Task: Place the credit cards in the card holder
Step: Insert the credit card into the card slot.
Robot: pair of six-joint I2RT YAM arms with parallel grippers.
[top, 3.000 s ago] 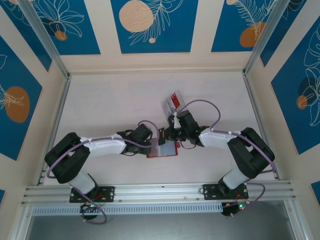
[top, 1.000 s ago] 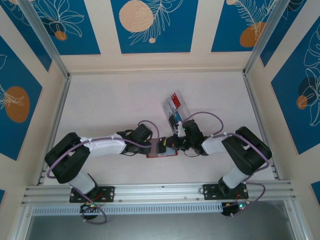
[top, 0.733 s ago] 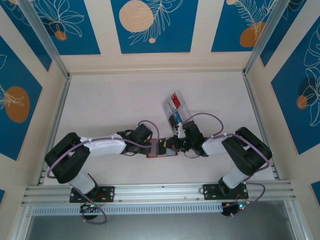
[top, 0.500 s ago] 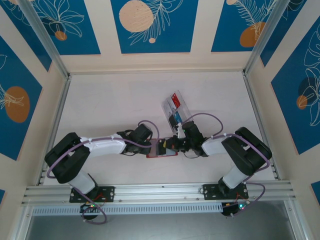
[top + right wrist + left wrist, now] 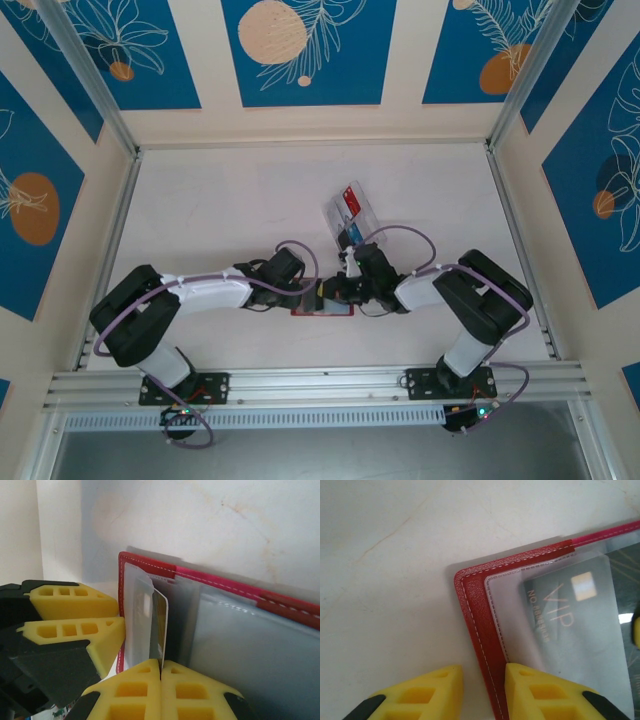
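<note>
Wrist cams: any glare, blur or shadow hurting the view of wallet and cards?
Left wrist: the clear sleeve hazes the VIP card, lettering legible; the left claw is soft. Right wrist: the right claw, shut on a pale card, is soft up close; a soft shadow lies on the table beside the card holder. Top external: evenly lit, the card holder too small for detail.

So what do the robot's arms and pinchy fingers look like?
Both the left arm and right arm have white shells with chunky black joints, and a thin purple cable loops along each. The left gripper and right gripper have bright yellow blocky fingers with little square holes and black backs.
</note>
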